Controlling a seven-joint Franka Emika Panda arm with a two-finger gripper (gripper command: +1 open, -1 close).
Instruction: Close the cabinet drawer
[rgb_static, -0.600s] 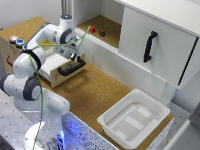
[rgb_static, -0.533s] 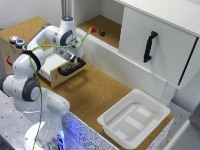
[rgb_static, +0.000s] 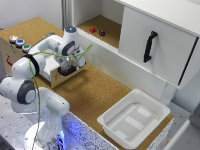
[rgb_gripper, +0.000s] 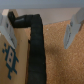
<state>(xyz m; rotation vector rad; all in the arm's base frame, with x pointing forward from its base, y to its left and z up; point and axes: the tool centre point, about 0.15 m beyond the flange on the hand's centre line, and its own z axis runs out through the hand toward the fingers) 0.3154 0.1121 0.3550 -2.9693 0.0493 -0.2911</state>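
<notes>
Nearby, a white bin (rgb_static: 134, 119) sits well apart from the cabinet drawer (rgb_static: 62, 75).

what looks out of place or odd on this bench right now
The cabinet drawer stands pulled out of its low cork-topped box, white inside exposed. The gripper sits at its front, jaws apart either side of the black bar handle. Nothing looks spilled or damaged.
</notes>
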